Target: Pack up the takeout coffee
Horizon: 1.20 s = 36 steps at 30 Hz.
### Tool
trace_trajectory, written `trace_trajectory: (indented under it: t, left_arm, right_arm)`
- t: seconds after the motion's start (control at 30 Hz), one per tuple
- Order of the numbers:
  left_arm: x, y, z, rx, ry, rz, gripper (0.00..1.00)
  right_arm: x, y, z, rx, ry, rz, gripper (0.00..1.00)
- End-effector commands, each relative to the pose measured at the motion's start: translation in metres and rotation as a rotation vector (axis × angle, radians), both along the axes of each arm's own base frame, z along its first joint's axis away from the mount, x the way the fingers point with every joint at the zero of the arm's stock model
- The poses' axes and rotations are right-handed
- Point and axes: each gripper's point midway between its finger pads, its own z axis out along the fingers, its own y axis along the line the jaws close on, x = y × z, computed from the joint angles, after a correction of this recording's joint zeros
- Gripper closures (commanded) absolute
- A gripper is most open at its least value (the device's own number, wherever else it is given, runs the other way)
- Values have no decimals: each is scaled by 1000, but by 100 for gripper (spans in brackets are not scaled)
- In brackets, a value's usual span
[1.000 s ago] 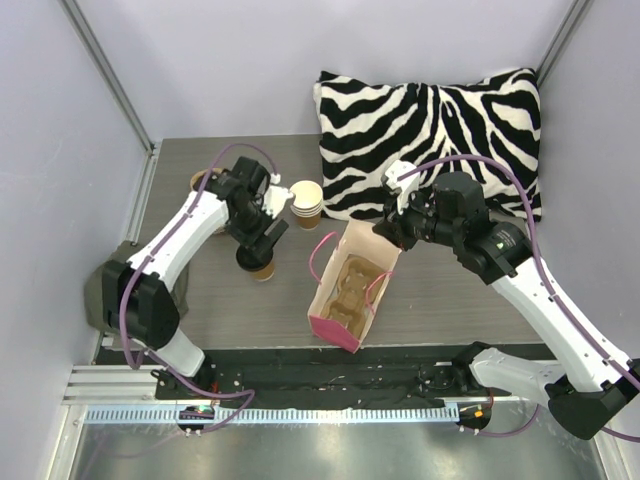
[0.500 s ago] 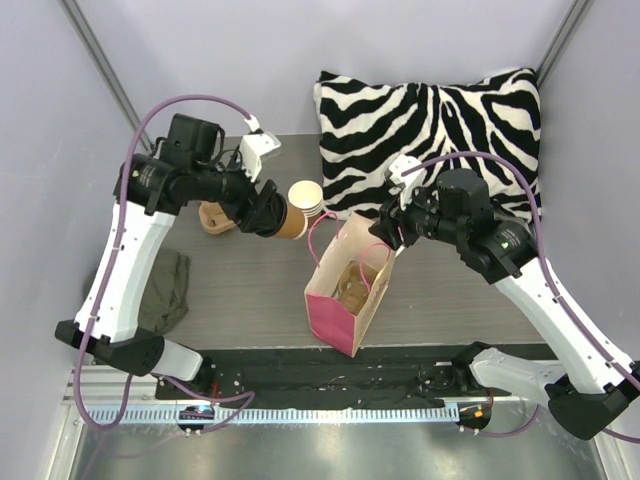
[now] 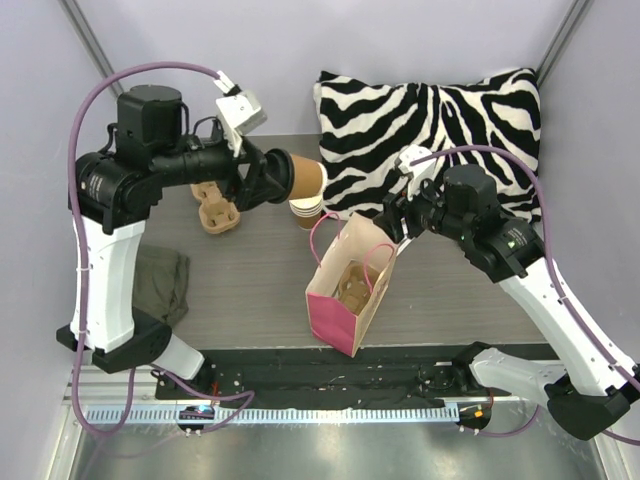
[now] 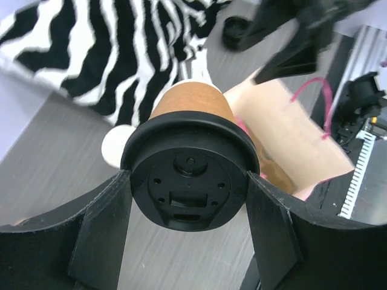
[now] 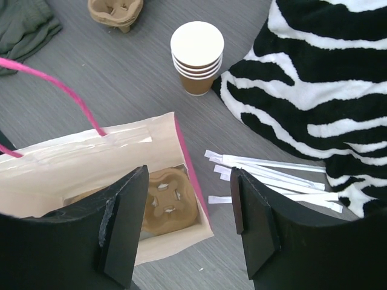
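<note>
While our left gripper is clamping its fingers on the lidded kraft-brown cup, holding it sideways in the air near the stacked cups, our right gripper is hovering, fingers apart, over the paper bag.

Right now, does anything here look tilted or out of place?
Yes. The left gripper holds the kraft-brown cup on its side in the air, black lid toward the wrist; if filled, it might leak.

Setting: robotics lab cell. Evidence: plain grey walls and metal posts beyond the jaws; slotted rail behind them.
</note>
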Motion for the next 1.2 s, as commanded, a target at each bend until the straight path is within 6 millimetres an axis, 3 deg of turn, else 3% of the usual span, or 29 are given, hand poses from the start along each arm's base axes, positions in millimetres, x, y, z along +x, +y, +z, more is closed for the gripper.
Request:
trace_trajectory:
  t: [0.0, 0.1, 0.27, 0.33, 0.5, 0.77, 1.1, 1.17]
  left_arm:
    - [-19, -28, 18, -15, -80, -68, 44]
    - [-41, -55, 6, 48, -108, -152, 44]
    - [-47, -71, -17, 140, -113, -168, 44]
    - [-53, -82, -35, 205, -99, -193, 44]
    - [-59, -89, -80, 346, -60, -205, 44]
    - [-51, -95, -111, 424, -25, -174, 45]
    - [-60, -112, -159, 497, 7, -215, 46]
    - [-60, -114, -161, 496, 4, -219, 46]
  right_arm:
    - [11, -9, 26, 45, -59, -74, 36]
    - [16, -13, 22, 40, -45, -103, 36]
    - [21, -14, 17, 67, 2, -116, 37]
    - [20, -12, 13, 70, 16, -104, 37]
    - [15, -2, 2, 63, 49, -33, 44]
    - [12, 15, -24, 48, 123, 58, 56]
    - [12, 21, -48, 43, 192, 82, 66]
    - [10, 23, -51, 49, 207, 88, 74]
